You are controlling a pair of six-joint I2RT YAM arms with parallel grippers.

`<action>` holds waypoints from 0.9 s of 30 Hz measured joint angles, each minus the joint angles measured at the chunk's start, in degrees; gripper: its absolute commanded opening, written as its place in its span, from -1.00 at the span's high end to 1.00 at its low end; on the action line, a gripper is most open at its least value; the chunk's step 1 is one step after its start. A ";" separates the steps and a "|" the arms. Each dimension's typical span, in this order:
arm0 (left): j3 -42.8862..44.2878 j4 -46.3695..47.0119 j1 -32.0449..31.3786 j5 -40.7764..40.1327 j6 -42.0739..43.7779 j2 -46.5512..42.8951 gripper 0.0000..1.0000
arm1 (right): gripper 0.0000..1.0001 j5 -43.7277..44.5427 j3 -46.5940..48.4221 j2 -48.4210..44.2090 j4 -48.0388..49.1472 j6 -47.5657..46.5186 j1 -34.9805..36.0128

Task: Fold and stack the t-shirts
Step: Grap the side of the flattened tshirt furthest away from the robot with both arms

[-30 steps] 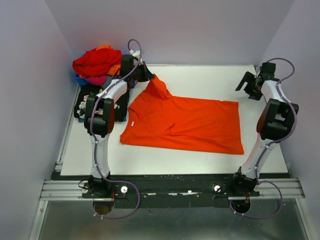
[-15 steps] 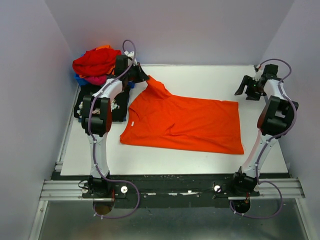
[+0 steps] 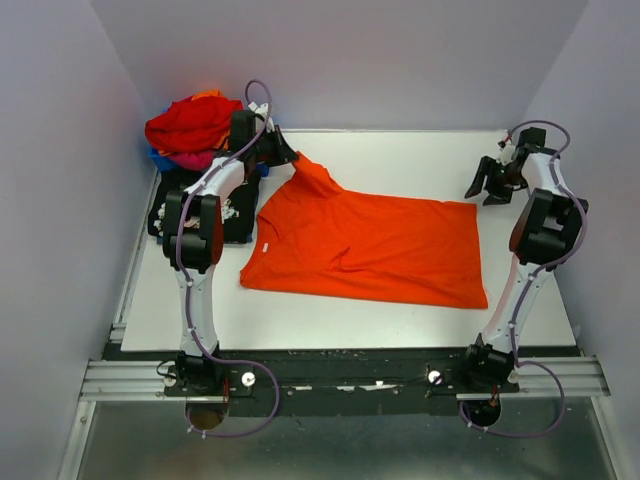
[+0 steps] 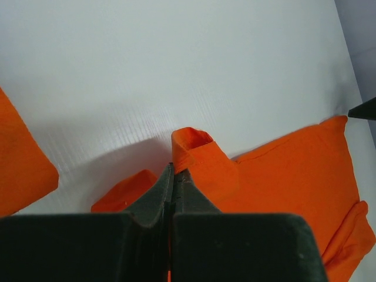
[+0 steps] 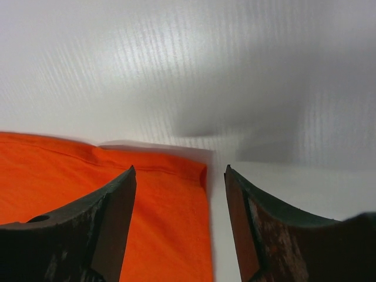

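Left tool [image 4: 174,176], jaws pressed together, pinches a sleeve fold of the orange t-shirt [image 3: 370,250] and holds it lifted off the tabletop [image 3: 400,150] at the far left. It has hardly shifted in the last second. Right tool [image 5: 179,170], jaws spread, has swung inward from the far right edge and now straddles the shirt's far hem corner; whether it touches the cloth cannot be told. The shirt otherwise lies flat and unfolded at mid-tabletop. With a second far corner nearly in reach, a first fold looks to be in preparation. The other shirts [image 3: 195,125] wait heaped at the far left.
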 measured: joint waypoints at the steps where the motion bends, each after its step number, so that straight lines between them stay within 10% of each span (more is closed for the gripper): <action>1: 0.00 0.00 0.00 0.02 0.02 0.00 1.00 | -0.37 0.09 0.26 0.11 -0.48 -0.02 0.35; 27: 0.00 -0.09 0.00 0.48 0.61 0.00 1.00 | 0.17 3.41 5.97 3.76 -8.81 2.12 1.66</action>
